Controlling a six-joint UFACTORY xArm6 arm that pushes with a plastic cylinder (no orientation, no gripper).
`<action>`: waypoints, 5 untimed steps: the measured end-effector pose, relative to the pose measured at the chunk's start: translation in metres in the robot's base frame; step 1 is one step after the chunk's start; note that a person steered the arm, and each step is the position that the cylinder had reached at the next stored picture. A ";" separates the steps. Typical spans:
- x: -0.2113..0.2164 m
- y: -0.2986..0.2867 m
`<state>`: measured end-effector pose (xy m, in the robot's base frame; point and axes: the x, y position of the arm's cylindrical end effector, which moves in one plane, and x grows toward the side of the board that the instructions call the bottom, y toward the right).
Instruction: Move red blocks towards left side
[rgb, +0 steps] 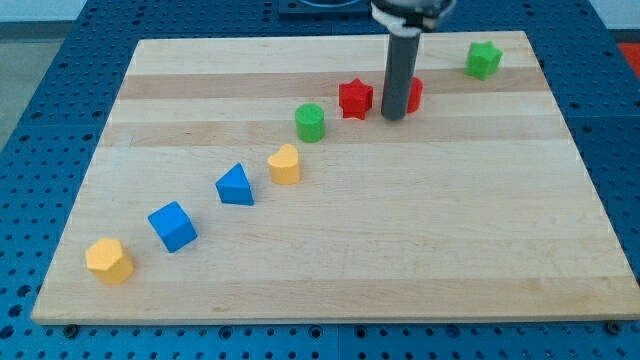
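Observation:
A red star block (355, 98) lies near the view's top, middle. A second red block (414, 93) sits just right of it, mostly hidden behind the rod, so its shape cannot be made out. My tip (393, 117) stands between the two red blocks, touching or nearly touching the hidden one's left side and a short gap right of the star.
A green cylinder (310, 122) lies left of the star. Down the diagonal toward the view's bottom left lie a yellow heart-like block (285, 164), a blue triangle (235, 186), a blue cube (172, 226) and a yellow block (109, 260). A green star block (483, 60) sits top right.

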<state>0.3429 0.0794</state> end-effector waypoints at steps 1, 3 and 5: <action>0.000 0.000; -0.013 -0.042; -0.013 -0.092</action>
<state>0.3295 -0.0129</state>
